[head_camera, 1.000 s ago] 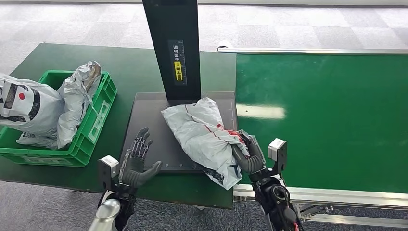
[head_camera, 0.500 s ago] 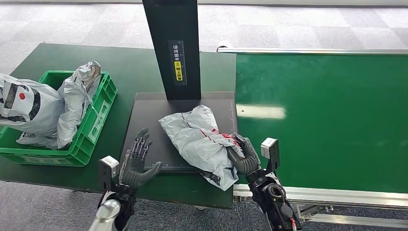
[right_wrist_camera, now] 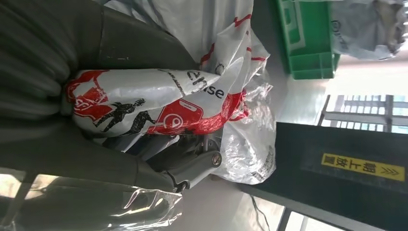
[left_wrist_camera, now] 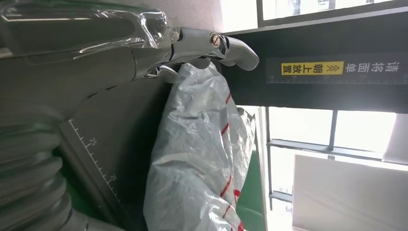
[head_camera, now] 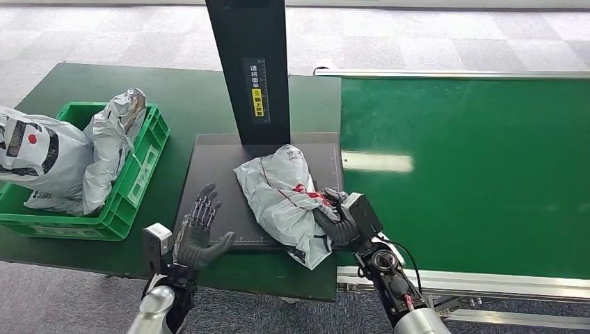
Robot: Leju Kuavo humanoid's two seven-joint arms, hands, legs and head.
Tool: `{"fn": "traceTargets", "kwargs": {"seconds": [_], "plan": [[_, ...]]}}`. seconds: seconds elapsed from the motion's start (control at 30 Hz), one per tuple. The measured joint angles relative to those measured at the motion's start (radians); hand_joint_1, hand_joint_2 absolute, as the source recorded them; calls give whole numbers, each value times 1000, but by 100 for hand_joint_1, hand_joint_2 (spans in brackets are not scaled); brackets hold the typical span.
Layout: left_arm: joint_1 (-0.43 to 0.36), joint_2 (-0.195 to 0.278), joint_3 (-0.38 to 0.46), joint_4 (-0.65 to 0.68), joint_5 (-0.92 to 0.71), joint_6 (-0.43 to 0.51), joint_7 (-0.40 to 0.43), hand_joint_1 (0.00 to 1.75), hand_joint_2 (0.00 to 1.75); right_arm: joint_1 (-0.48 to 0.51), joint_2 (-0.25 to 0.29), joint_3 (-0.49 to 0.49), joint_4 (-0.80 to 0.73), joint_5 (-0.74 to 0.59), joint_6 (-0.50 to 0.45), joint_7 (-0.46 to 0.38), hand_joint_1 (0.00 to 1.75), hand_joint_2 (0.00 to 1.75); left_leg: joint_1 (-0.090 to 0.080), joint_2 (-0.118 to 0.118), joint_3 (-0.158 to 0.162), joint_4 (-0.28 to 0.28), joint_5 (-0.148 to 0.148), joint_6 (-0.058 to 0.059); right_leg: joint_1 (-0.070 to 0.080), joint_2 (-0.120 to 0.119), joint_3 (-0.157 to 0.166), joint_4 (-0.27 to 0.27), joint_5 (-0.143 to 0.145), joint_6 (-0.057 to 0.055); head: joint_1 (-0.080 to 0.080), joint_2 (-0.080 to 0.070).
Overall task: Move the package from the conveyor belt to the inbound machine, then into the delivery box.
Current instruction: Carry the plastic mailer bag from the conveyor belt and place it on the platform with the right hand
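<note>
Since a second ago, slid farther onto the black scanner plate of the inbound machine: grey poly mailer package, near end overhanging the plate's front edge. Right hand clamped on its right near corner, printed film bunched in the grip. Left hand spread wide, holding nothing, just left of the package. Long axis far-to-near, apparently tilted right. Green delivery box far left on the surface, nearer the left hand.
</note>
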Motion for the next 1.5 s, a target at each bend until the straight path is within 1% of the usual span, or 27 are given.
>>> {"fn": "traceTargets", "kwargs": {"seconds": [0.03,0.13,0.2,0.37,0.5,1.23,1.3,1.37,1.47,1.5], "plan": [[-2,0,0,0,2,2,0,0,175,-16,3,6,22,13,-11,6,0,175,0,0,0,0,0,0,0,0,0,0,0,0,0,0],[-3,0,-3,0,5,8,2,0,175,-55,12,21,78,36,-26,28,0,175,0,0,0,0,0,0,0,0,0,0,0,0,0,0],[-4,0,-5,0,6,11,2,0,175,-72,17,28,106,41,-28,28,0,175,0,0,0,0,0,0,0,0,0,0,0,0,0,0],[-6,-4,-10,-2,11,24,-8,0,175,-98,21,38,156,38,-19,-28,0,175,0,0,0,0,0,0,0,0,0,0,0,0,0,0],[-7,-4,-14,-3,12,27,-10,0,175,-105,22,40,174,35,-17,-40,0,175,0,0,0,0,0,0,0,0,0,0,0,0,0,0],[-7,-6,-16,-3,13,27,-13,0,175,-110,27,40,202,33,-18,-44,0,175,0,0,0,0,0,0,0,0,0,0,0,0,0,0],[-7,-6,-16,-5,13,30,-17,0,175,-109,28,40,201,28,-37,-68,0,175,0,0,0,0,0,0,0,0,0,0,0,0,0,0],[-7,-6,-16,-12,13,38,-23,0,175,-102,29,38,189,8,-79,-114,0,175,0,0,0,0,0,0,0,0,0,0,0,0,0,0],[-7,-6,-19,-29,12,50,-29,0,175,-77,29,30,136,-42,-112,-157,0,175,0,0,0,0,0,0,0,0,-1,0,0,0,0,0],[-8,-6,-22,-34,10,54,-31,0,175,-66,29,27,114,-61,-107,-160,0,131,0,0,0,0,0,0,0,0,-1,0,0,0,0,0]]}}
